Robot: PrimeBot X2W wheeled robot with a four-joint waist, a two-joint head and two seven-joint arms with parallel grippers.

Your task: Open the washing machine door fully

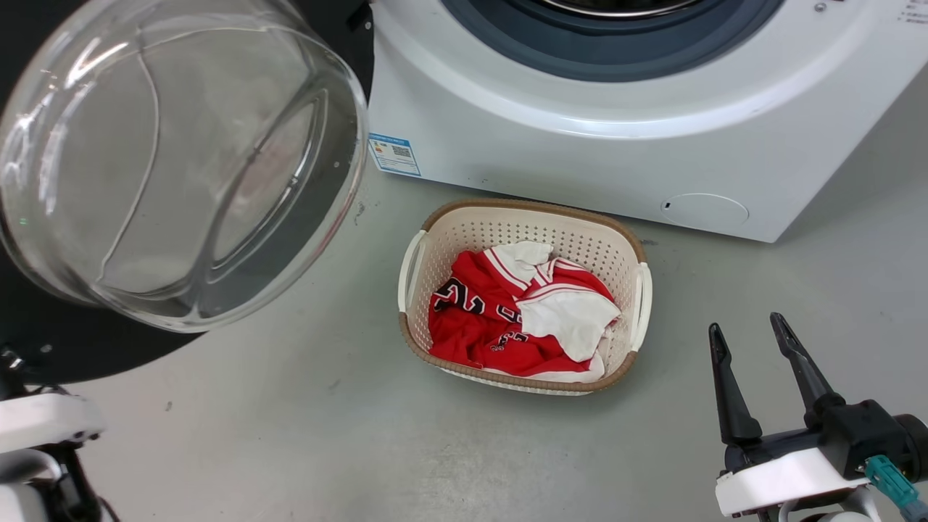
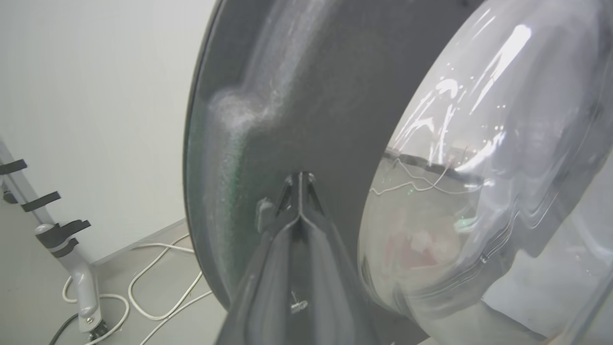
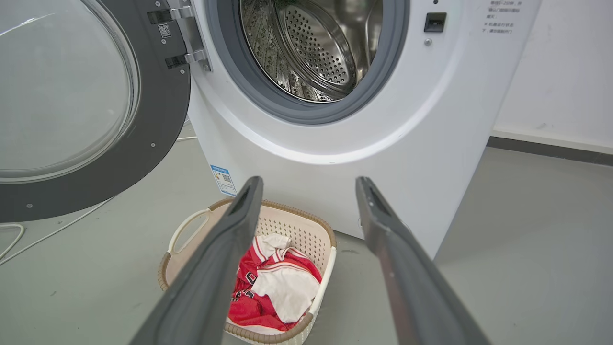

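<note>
At the dark inner rim of the washing machine door (image 2: pixel 287 96), the left gripper (image 2: pixel 300 179) sits with fingers pressed together; the right gripper (image 1: pixel 745 322) hangs spread open near the laundry basket (image 1: pixel 533 206).

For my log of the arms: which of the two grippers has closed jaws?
The left gripper: its jaws meet at the tips, near the dark rim of the washing machine door. The right gripper has jaws wide apart.
</note>
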